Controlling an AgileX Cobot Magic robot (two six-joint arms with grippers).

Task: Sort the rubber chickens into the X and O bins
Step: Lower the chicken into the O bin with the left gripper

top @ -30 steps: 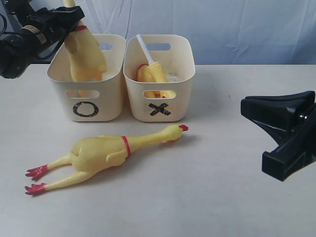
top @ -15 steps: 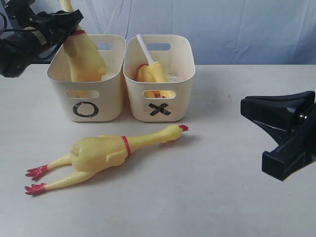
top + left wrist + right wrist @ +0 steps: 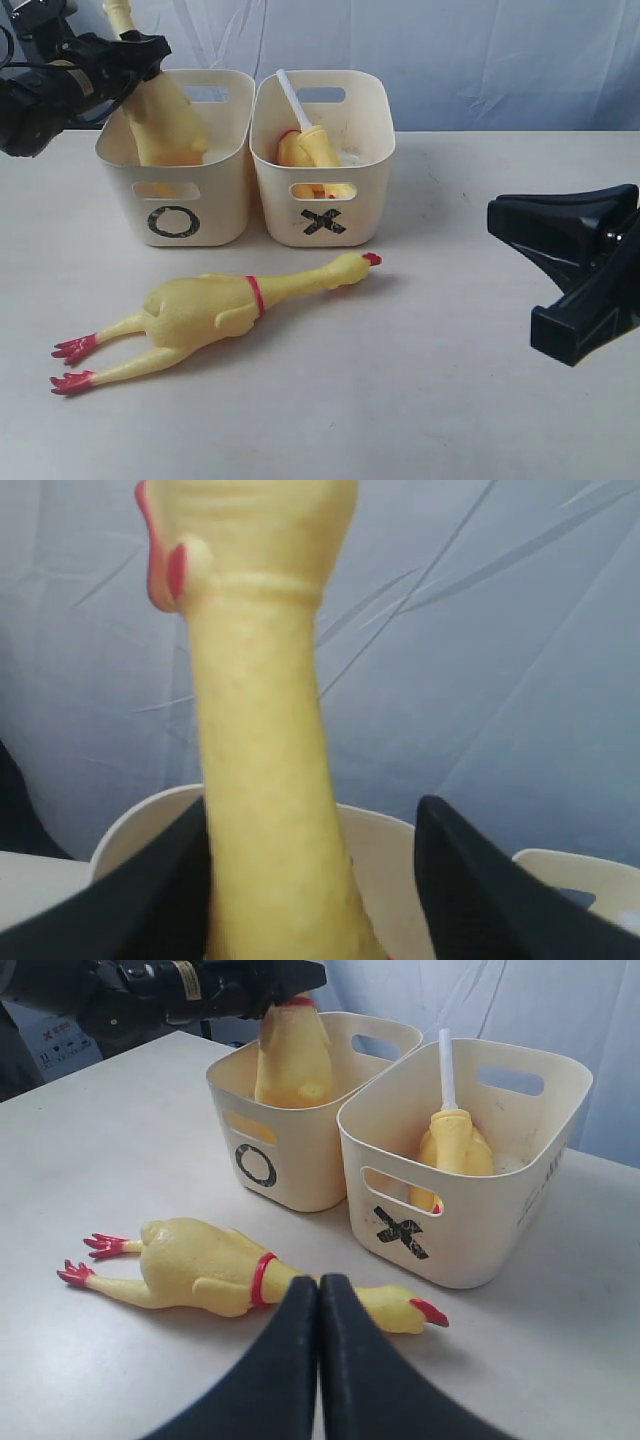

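Observation:
A long rubber chicken [image 3: 165, 120] stands tail-down in the O bin [image 3: 215, 205], its neck [image 3: 260, 760] rising between the jaws of my left gripper [image 3: 138, 52]. In the left wrist view the left gripper [image 3: 312, 825] is open: one finger touches the neck, and the other finger [image 3: 470, 880] stands apart with a gap. A second long chicken [image 3: 215, 308] lies on the table in front of the bins, head pointing right. The short chicken with a white stick [image 3: 312, 148] leans in the X bin [image 3: 365, 205]. My right gripper [image 3: 320, 1290] hovers shut and empty, near that chicken's neck [image 3: 300, 1280] in its own view.
The two bins stand side by side at the back of the pale table [image 3: 420, 400], against a blue-grey cloth backdrop [image 3: 500, 60]. My right gripper [image 3: 495, 215] hangs over the table's right side, well away from the bins.
The chicken in the left gripper has sunk lower into the O bin and tilted, its neck leaning left. The right arm and the chicken on the table have not moved.

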